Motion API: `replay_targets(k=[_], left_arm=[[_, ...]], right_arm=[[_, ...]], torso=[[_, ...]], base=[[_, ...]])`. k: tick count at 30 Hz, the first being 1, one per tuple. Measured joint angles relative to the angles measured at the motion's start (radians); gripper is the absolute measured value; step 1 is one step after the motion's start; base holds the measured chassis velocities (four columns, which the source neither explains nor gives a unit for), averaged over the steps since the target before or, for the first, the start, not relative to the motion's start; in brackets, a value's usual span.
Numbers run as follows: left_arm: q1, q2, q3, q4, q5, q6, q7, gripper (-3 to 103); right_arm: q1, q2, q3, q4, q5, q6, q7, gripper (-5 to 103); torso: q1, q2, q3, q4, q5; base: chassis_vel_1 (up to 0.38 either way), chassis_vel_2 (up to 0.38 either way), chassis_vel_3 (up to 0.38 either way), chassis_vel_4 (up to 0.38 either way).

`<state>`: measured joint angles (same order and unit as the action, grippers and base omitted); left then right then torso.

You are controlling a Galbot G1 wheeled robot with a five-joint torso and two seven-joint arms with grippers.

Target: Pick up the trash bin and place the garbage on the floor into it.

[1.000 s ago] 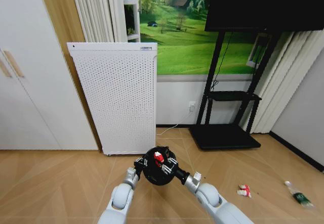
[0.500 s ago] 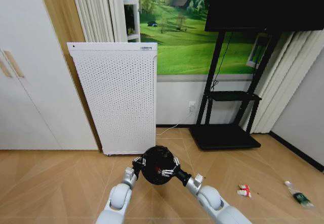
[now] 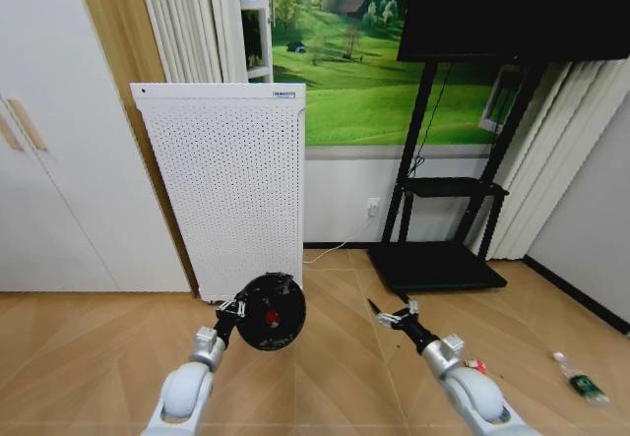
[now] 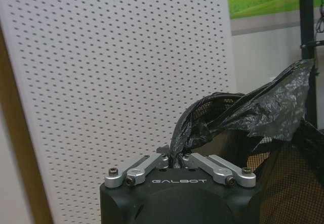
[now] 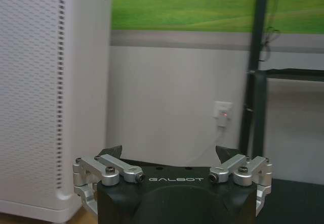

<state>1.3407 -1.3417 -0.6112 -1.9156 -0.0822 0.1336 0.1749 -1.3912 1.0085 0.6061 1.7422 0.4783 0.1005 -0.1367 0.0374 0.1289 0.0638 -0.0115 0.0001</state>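
Now the right pincer (image 3: 392,315) has let go, open, while the left pincer (image 3: 232,307) pinches the small round black bag-lined trash bin (image 3: 270,312) beside the tall white holey box (image 3: 231,180), so next comes the red-and-white wrapper (image 3: 478,365).

The trash bin (image 3: 270,311) hangs off the floor in front of the perforated appliance (image 3: 222,185), pinched at its rim by the left gripper (image 3: 232,307). Inside it lies a can-like piece (image 3: 275,317). To its right, apart, hangs the right gripper (image 3: 392,315), jaws spread. A wrapper (image 3: 479,366) and a bottle (image 3: 582,379) lie on the floor further right.
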Motion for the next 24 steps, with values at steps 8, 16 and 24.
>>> replay_targets(k=[8,16,24], left_arm=[[0.080,0.006,-0.114,-0.067,-0.022,0.000,0.000,6],[0.130,0.002,-0.158,-0.115,-0.041,-0.001,-0.002,6],[0.137,-0.004,-0.150,-0.116,-0.035,-0.009,-0.002,6]], right_arm=[[-0.040,0.035,0.071,0.017,0.038,-0.095,0.182,100],[-0.091,0.105,0.128,0.032,0.001,-0.061,0.148,100],[-0.083,0.124,0.107,0.022,0.004,-0.067,0.148,100]], torso=[[0.000,0.000,0.000,0.0001,-0.0002],[0.000,0.000,0.000,-0.0001,-0.0002],[0.000,0.000,0.000,0.0000,-0.0001]], base=[[0.000,0.000,0.000,0.000],[0.000,0.000,0.000,0.000],[0.000,0.000,0.000,0.000]])
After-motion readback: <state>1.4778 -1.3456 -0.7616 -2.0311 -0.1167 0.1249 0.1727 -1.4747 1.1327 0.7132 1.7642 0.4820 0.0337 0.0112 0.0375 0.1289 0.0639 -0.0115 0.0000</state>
